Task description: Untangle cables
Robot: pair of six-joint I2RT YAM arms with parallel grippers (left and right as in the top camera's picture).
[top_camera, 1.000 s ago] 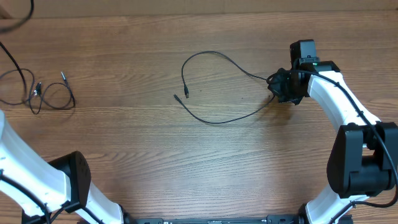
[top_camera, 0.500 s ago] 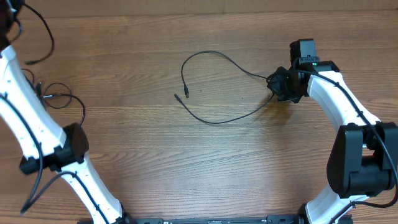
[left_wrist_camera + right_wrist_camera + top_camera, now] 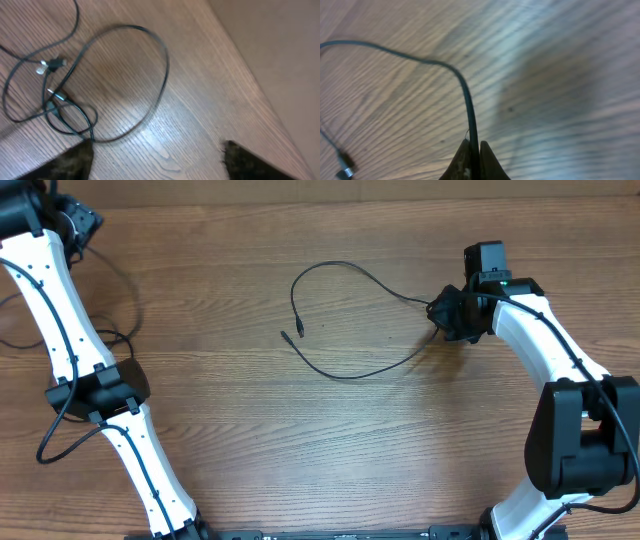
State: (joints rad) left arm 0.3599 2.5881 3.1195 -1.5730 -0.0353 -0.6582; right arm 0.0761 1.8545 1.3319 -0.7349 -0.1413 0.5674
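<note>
Black cable [image 3: 469, 112] pinched tight in right hand [image 3: 474, 151]; left hand [image 3: 157, 156] spread wide, empty, tangled cable [image 3: 166, 70] ahead.

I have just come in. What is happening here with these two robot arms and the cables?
Two robot arms are untangling cables on a brown wooden table. The right hand is shut on the thin black cable lying looped at the centre. The left hand is open near a second, tangled black cable at the far left corner, touching nothing.
</note>
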